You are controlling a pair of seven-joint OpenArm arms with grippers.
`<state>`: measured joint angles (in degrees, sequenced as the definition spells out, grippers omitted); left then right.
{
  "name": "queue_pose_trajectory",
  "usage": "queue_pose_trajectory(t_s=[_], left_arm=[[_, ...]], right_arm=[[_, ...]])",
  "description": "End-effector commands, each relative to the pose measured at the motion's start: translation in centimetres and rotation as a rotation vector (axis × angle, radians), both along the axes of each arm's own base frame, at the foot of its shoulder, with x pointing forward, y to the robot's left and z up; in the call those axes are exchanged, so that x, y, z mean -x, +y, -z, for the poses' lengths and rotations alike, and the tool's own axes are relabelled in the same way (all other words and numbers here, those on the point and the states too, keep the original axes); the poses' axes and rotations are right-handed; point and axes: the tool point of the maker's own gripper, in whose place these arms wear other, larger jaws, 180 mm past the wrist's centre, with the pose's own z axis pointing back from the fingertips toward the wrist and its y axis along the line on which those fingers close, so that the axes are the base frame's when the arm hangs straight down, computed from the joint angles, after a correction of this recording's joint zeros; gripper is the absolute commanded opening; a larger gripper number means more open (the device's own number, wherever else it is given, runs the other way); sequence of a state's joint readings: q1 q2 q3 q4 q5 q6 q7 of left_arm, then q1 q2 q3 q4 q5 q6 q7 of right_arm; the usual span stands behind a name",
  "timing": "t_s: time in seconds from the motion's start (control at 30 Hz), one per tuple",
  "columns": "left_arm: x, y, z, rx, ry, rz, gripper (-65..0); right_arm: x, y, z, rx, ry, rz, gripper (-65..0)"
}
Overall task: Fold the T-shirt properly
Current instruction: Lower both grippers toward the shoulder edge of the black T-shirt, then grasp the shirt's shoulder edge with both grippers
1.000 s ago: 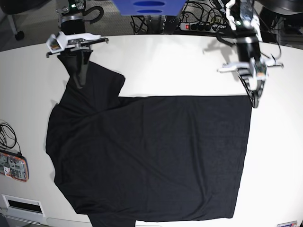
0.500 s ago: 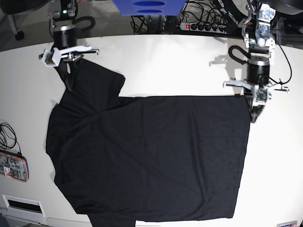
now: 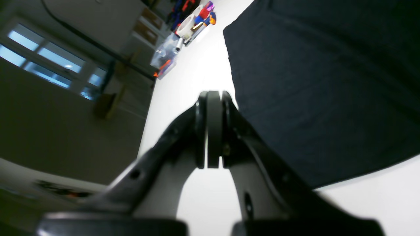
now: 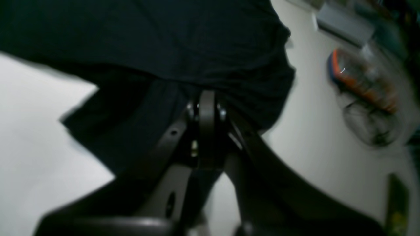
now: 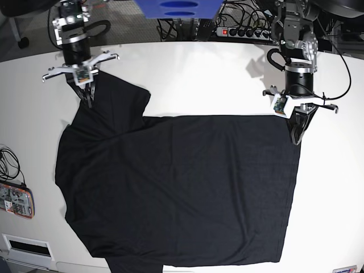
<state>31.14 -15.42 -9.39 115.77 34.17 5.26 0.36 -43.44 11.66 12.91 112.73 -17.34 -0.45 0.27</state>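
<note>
The black T-shirt (image 5: 176,187) lies spread flat on the white table (image 5: 199,74), with one sleeve pointing up at the left. My right gripper (image 5: 88,101) points down onto that sleeve and is shut; in the right wrist view its tips (image 4: 206,96) sit over the dark sleeve cloth (image 4: 197,39), and no fold shows between them. My left gripper (image 5: 296,138) is shut at the shirt's upper right corner. In the left wrist view its tips (image 3: 210,96) stand just beside the shirt's edge (image 3: 311,82), over bare table.
An orange-rimmed device (image 5: 16,200) and a cable (image 5: 8,162) lie at the table's left edge, a white box (image 5: 25,245) below them. A power strip (image 5: 242,31) and a blue part (image 5: 177,8) are behind the table. Small clutter (image 3: 193,23) sits at a far end.
Both wrists have turned and shifted a little above the shirt's two upper corners. Both grippers stayed shut, and the T-shirt has not moved.
</note>
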Motion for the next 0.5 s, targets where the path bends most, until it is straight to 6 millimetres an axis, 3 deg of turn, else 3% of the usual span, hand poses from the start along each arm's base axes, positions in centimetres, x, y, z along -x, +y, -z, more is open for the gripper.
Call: queue_pose_trajectory(t_s=[0.0, 0.1, 0.23, 0.33, 0.43, 0.47], left_arm=[[-0.5, -0.2, -1.7, -0.024, -0.065, 0.001, -65.0], [-0.5, -0.5, -1.7, -0.071, -0.069, -0.016, -64.8], [-0.6, -0.9, -1.7, -0.175, -0.065, -0.002, -64.7], [-0.4, -0.9, -1.8, -0.236, -0.061, 0.004, -62.8], [-0.4, -0.8, -1.8, -0.246, -0.062, 0.001, -52.0], [-0.4, -0.8, -1.8, -0.246, -0.061, 0.003, -49.1]], right_arm=[[-0.2, 0.6, -1.0, 0.010, -0.045, -0.012, -64.6], [-0.1, 2.1, -0.3, 0.125, -0.029, -0.077, -64.5], [0.5, 4.1, 2.0, 0.291, 0.073, -0.171, -63.3], [1.5, 5.2, 3.9, 0.435, 0.162, -0.224, -51.7], [2.1, 6.5, 4.8, 0.554, 0.207, -0.271, -36.9], [2.4, 6.9, 5.2, 0.586, 0.221, -0.298, -34.6]])
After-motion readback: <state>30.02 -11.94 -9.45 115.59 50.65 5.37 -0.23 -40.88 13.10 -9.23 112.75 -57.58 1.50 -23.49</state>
